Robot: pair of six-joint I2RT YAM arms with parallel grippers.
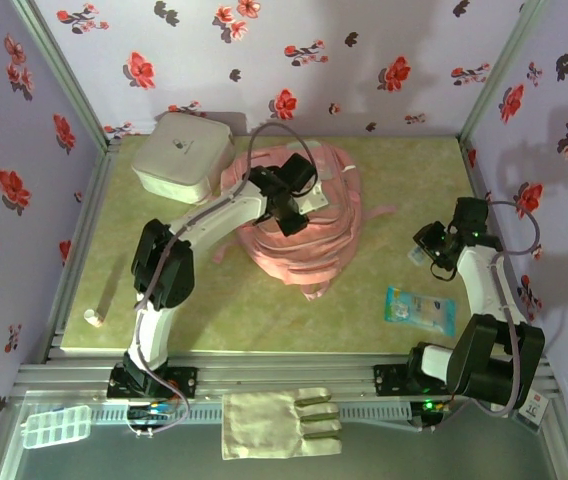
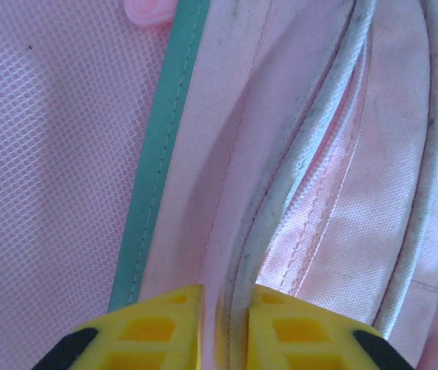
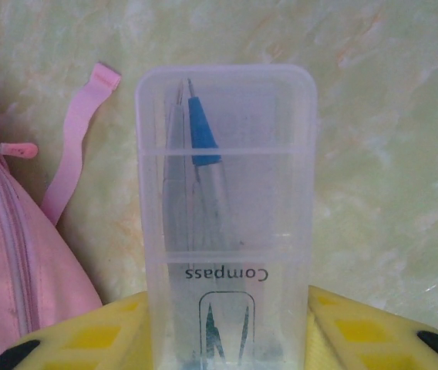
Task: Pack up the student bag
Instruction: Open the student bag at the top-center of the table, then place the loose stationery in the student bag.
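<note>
Top external: the large soft pink fabric backpack is laid flat on the pale green marbled tabletop, centre-rear. Its left edge is just beside a white rounded-square plastic box at rear left. The left arm is stretched over the bag, and the left gripper is set down on the bag's upper face.

Left wrist: the yellow fingertips are seen almost closed, with only a narrow slot between them. A pale piping ridge of the pink fabric backpack is pinched in that slot. A teal binding strip and a pink mesh panel are seen left of the pinch, and a pink zip pull at the top edge.

Right wrist: the right gripper is clamped partway closed across a clear plastic case printed "Compass". A blue-tipped instrument is seen inside. The case is gripped at its lower end by both yellow fingers. The backpack's edge and a loose pink strap are seen to its left.

In the top view the right gripper is placed right of the bag, well apart from it. A flat teal packet is laid on the table near the right arm. A small pale cylinder is noted at the table's left edge. On the near ledge a cream cloth roll and a clear compartment box are laid.
</note>
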